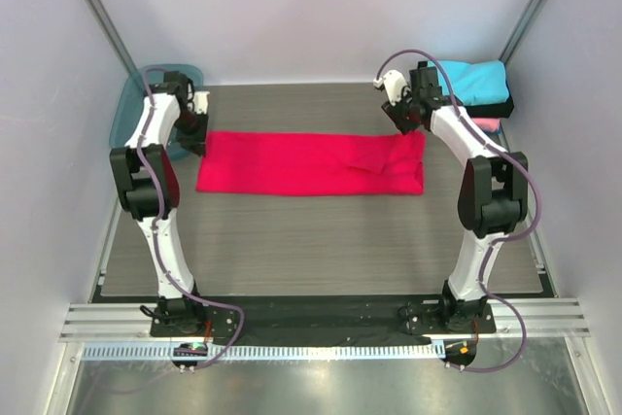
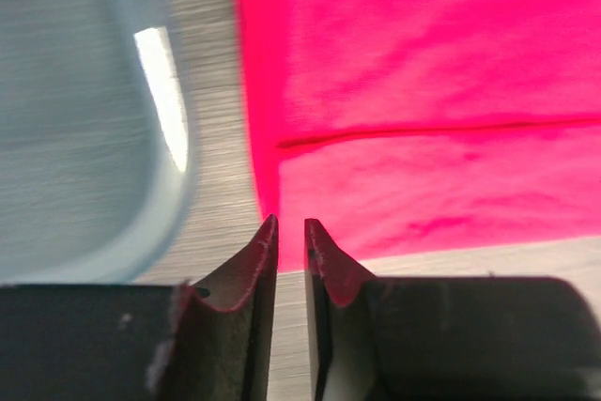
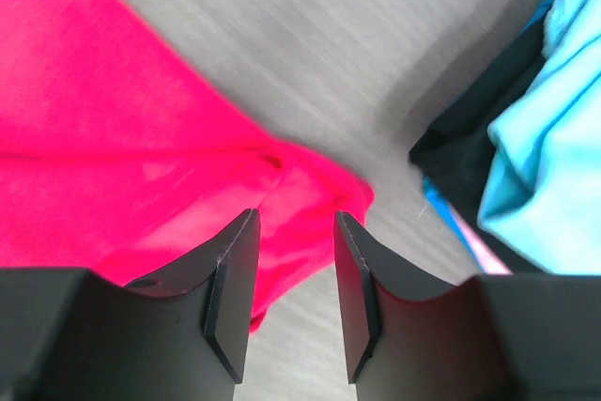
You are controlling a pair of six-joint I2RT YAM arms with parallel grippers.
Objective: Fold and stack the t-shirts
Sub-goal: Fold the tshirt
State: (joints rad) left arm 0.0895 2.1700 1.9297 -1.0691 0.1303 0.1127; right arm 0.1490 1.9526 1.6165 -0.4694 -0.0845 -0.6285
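Note:
The red t-shirt (image 1: 311, 164) lies flat on the table, folded into a long strip. My left gripper (image 1: 194, 121) hovers at its left end. In the left wrist view that gripper (image 2: 291, 227) stands slightly open just off the red cloth (image 2: 423, 91), with nothing between its fingers. My right gripper (image 1: 406, 121) is over the strip's far right corner. In the right wrist view it (image 3: 296, 223) is open above the red corner (image 3: 310, 185), not gripping it. At the back right a folded cyan t-shirt (image 1: 476, 80) tops a black one (image 1: 491, 107) and a pink one (image 1: 486, 124).
A translucent teal bin (image 1: 131, 109) sits at the back left, close beside my left gripper, and its rim (image 2: 174, 185) fills the left of the left wrist view. The folded stack (image 3: 545, 138) lies just right of my right gripper. Walls close in the table's sides and back.

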